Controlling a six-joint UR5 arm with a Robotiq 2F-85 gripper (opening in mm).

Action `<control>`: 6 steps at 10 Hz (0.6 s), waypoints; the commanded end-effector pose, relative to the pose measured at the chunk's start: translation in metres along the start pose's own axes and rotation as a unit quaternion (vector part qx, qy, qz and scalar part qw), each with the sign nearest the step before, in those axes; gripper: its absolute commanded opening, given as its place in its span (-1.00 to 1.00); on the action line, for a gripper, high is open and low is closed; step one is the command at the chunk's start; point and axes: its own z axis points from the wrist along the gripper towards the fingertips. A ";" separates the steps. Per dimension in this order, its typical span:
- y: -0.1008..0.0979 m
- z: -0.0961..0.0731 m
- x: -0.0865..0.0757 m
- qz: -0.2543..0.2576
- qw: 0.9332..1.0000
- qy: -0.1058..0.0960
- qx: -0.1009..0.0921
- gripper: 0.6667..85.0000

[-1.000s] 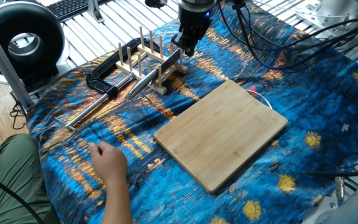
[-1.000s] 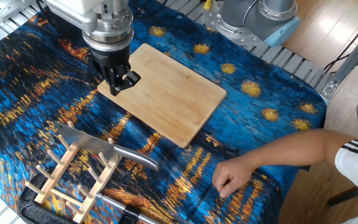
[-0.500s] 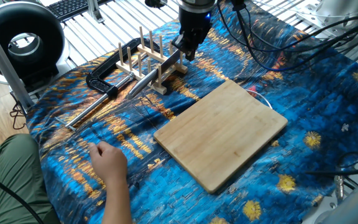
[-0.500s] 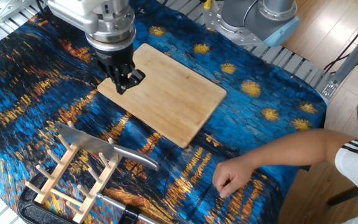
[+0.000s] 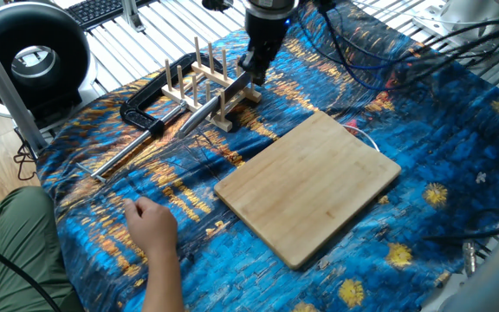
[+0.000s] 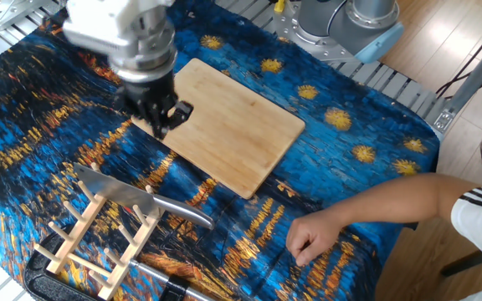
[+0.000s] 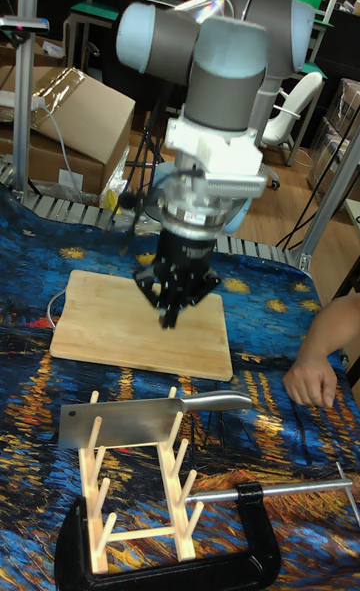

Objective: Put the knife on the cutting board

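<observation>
The all-silver knife (image 7: pixel 118 421) stands on its edge in the wooden peg rack (image 7: pixel 139 496), its rounded handle (image 7: pixel 215 403) sticking out to the side. It also shows as the knife (image 5: pixel 231 88) and the knife (image 6: pixel 112 191) in the two fixed views. The light-tan cutting board (image 5: pixel 310 185) lies flat on the blue cloth with nothing on it, also seen as the board (image 6: pixel 239 125) and the board (image 7: pixel 120 328). My gripper (image 7: pixel 169 317) hangs above the cloth between board and rack, fingertips together, holding nothing; it is apart from the knife. It appears again as the gripper (image 5: pixel 254 69) and the gripper (image 6: pixel 163 124).
A black clamp (image 5: pixel 148 111) with a long metal rod lies beside the rack, seen too as the clamp (image 7: pixel 170 551). A person's hand (image 6: pixel 315 235) rests on the cloth near the table edge. Cables (image 5: pixel 379 61) trail behind the arm.
My gripper has drifted a little from the board's corner toward the rack and knife. Knife, board and the person's hand have stayed put.
</observation>
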 end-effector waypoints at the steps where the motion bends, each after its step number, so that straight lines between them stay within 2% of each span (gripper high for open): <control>1: -0.012 0.012 -0.020 -0.092 0.996 -0.004 -0.004 0.02; 3: -0.021 0.012 -0.017 -0.168 0.986 0.005 0.012 -0.02; 5: -0.023 0.013 -0.018 -0.238 0.971 0.006 0.016 -0.02; 6: -0.023 0.013 -0.019 -0.274 0.961 0.008 0.017 -0.03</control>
